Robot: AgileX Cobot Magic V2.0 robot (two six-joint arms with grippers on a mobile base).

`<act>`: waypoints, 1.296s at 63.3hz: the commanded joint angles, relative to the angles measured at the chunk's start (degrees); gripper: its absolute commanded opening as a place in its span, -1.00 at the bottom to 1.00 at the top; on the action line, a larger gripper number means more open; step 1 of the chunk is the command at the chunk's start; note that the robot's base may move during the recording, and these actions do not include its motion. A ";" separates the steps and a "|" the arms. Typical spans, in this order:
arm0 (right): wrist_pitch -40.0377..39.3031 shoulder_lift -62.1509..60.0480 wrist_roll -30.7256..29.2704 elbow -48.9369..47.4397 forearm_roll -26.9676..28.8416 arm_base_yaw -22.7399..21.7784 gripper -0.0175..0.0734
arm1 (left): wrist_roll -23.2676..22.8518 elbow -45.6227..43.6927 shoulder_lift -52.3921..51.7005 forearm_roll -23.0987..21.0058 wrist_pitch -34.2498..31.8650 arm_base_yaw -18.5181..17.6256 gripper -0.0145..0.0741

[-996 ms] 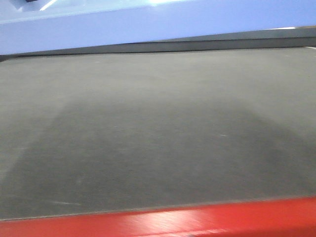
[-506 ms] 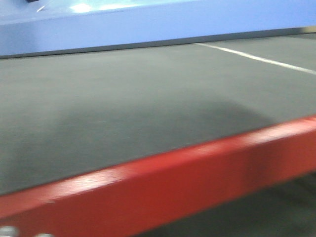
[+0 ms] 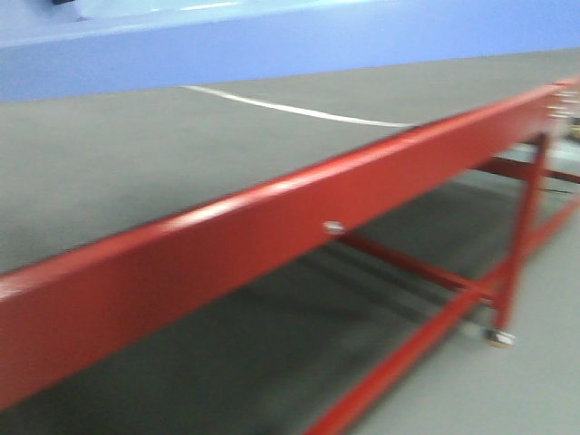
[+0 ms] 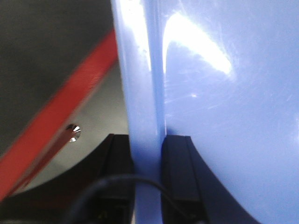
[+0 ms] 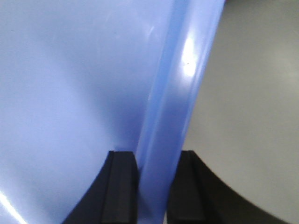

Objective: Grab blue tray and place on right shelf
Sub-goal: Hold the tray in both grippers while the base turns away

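Evidently the left pincer (image 4: pixel 146 158) and the right pincer (image 5: pixel 158 172) are each clamping an opposite rim of the blue tray (image 4: pixel 224 116), sharing its wide span so it is hanging balanced above the red-framed worktop (image 3: pixel 272 217); the right shelf is not showing.
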 commanded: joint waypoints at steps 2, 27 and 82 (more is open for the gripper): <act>-2.25 -1.29 -2.19 -2.18 -2.86 0.01 -0.49 | 1.89 -1.84 -1.43 2.27 3.71 -0.28 -0.78; -2.25 -1.29 -2.19 -2.18 -2.86 0.01 -0.49 | 1.89 -1.84 -1.43 2.27 3.71 -0.28 -0.78; -2.25 -1.29 -2.19 -2.18 -2.86 0.01 -0.49 | 1.89 -1.84 -1.43 2.27 3.71 -0.28 -0.78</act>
